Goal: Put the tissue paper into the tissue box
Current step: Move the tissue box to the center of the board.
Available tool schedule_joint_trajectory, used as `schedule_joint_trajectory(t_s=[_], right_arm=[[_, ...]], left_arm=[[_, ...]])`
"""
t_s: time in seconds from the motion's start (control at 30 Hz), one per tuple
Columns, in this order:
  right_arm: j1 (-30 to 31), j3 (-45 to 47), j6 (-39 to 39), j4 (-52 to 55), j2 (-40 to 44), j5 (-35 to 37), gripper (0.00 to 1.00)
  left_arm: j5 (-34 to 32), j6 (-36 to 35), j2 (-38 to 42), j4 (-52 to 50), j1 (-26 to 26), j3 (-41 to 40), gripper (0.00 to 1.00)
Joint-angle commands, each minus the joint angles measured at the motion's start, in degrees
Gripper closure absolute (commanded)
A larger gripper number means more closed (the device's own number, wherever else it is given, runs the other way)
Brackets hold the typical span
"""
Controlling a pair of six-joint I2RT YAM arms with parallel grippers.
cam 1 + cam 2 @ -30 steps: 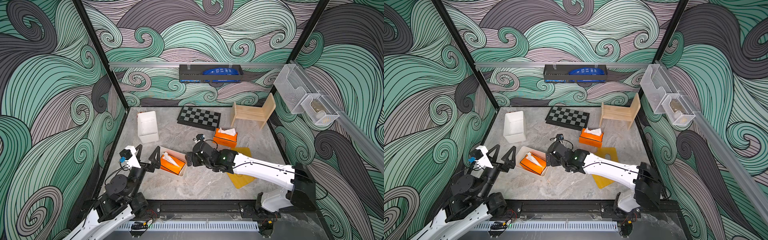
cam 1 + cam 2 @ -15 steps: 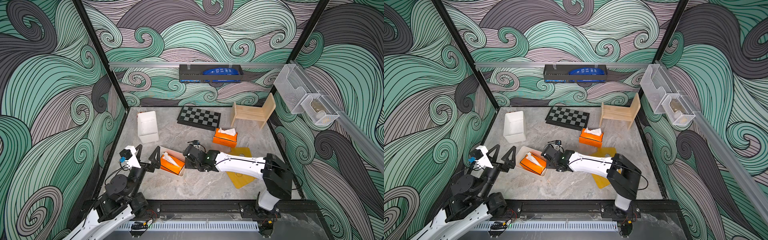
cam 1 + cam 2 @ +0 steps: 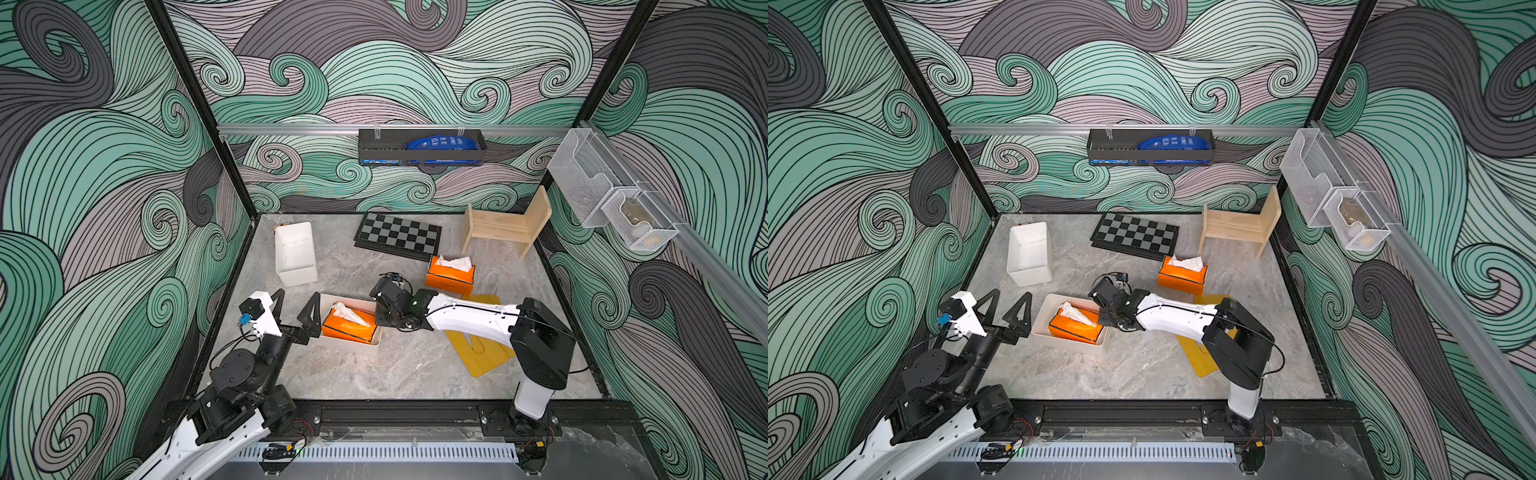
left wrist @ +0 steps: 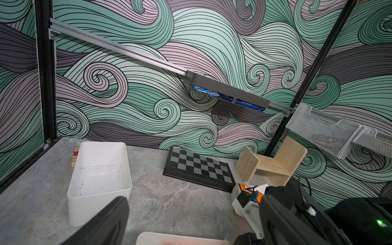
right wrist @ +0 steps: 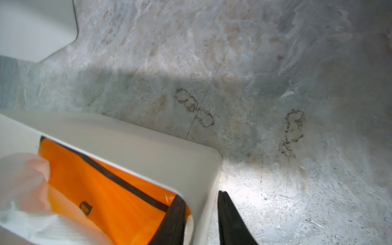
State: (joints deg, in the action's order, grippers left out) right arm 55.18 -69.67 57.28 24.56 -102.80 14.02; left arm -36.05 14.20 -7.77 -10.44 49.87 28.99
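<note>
Right gripper (image 5: 200,196): your jaws are straddling the right wall of the white box (image 3: 351,345), one finger inside and one outside, pinching it. Left gripper (image 3: 296,301): your jaws are standing wide apart, hovering just left of that box and holding nothing. Tissue pack (image 3: 347,328), orange: lying inside the box, white tissue sticking up. Second orange pack (image 3: 451,277): sitting on the table (image 3: 395,374), farther right, near the wooden chair (image 3: 505,224).

Lab test cell, aluminium rail (image 3: 291,129) (wave-printed walls (image 3: 374,75))
</note>
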Motion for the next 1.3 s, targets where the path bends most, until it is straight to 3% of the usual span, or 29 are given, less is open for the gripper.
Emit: schedule_joint_trajectory(t_s=[0.0, 0.33, 0.47, 0.77, 0.93, 1.13, 1.27], right_arm=[[-1.5, 0.7, -1.1, 1.1, 1.0, 1.9, 0.74], [-7.8, 3.6, -1.1, 2.3, 5.6, 4.7, 0.97], [-10.1, 5.0, 0.5, 2.3, 7.4, 4.8, 1.0], [-12.5, 5.2, 1.7, 2.3, 9.0, 5.8, 0.82], [-13.4, 4.3, 1.1, 2.3, 8.6, 4.9, 0.77], [-14.0, 2.5, -3.7, 2.3, 10.1, 4.0, 0.51], [-14.0, 0.6, -14.2, 2.3, 13.2, 2.5, 0.3]], left_arm=[[-0.9, 0.2, 0.3, -0.4, -0.6, 0.1, 0.01], [-0.9, 0.3, 0.5, -0.5, -0.6, 0.1, 0.01], [-0.9, 0.3, 0.7, -0.5, -0.6, 0.1, 0.01], [-0.9, 0.3, 0.8, -0.6, -0.6, 0.1, 0.01], [-0.9, 0.3, 0.9, -0.6, -0.6, 0.1, 0.01], [-0.9, 0.4, 1.2, -0.6, -0.6, 0.1, 0.01], [-0.9, 0.3, 1.2, -0.5, -0.6, 0.0, 0.01]])
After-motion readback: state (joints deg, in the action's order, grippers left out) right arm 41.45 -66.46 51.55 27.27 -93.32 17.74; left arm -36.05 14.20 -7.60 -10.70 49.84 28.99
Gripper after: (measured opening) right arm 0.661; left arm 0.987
